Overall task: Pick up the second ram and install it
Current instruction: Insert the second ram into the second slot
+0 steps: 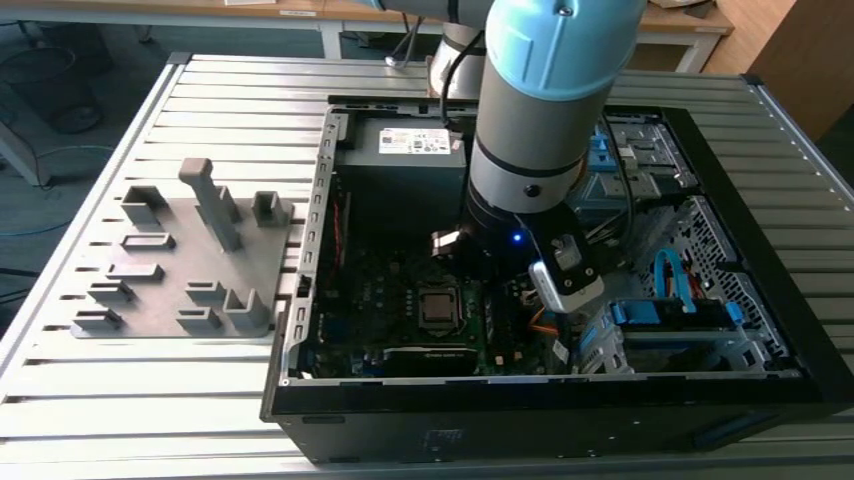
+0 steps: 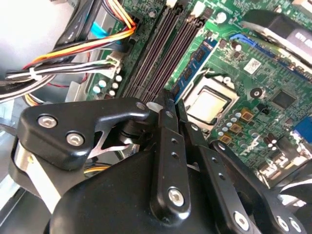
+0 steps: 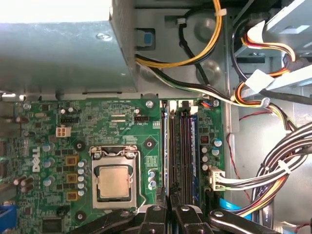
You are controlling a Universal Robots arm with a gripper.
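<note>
Your jaws, clenched edge-on around the second ram point(image 3: 168, 146), sit over the slots point(image 3: 184, 146) at the socket's point(image 3: 113, 181) three o'clock; press straight down.

A big table point(image 1: 120, 420) made of shiny grey metal strips fills most of the exterior view. Behind it stands a wooden desk point(image 1: 200, 12) with white legs. The floor point(image 1: 80, 70) under it is dark blue-grey. A brown wooden cupboard point(image 1: 801, 50) stands at the exterior view's right.

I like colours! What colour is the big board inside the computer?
Green, best seen in the first wrist view: the board.
</note>
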